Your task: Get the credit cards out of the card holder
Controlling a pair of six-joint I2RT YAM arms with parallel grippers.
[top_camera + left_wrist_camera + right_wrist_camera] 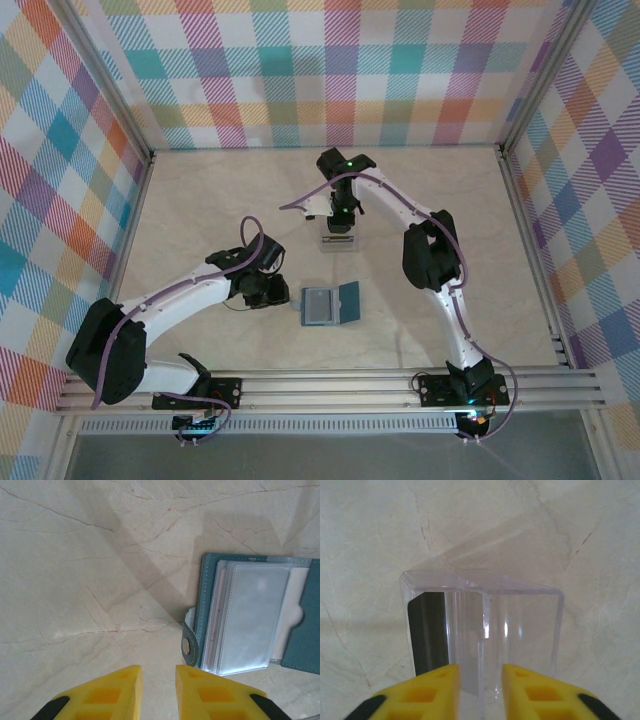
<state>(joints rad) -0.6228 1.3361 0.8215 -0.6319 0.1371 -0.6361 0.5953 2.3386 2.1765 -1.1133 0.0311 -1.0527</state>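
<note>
The teal card holder (330, 305) lies open near the middle of the tabletop (200, 200). The left tool (158, 690) sits just beside it, fingers a little apart, holding nothing. Farther back, the right tool (480, 690) hangs over a clear tray (520, 625), fingers apart. One dark credit card (427, 630) stands inside the tray. I think a card is being dropped off. Next comes pinching another card from the holder, gently.

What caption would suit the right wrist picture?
Right gripper, jaws apart, over a clear plastic tray with a dark card inside.

Left arm (180, 295) bends inward, right arm (395, 205) reaches farther forward; left fingers (110, 695) and right fingers (435, 692) both stand slightly parted.
</note>
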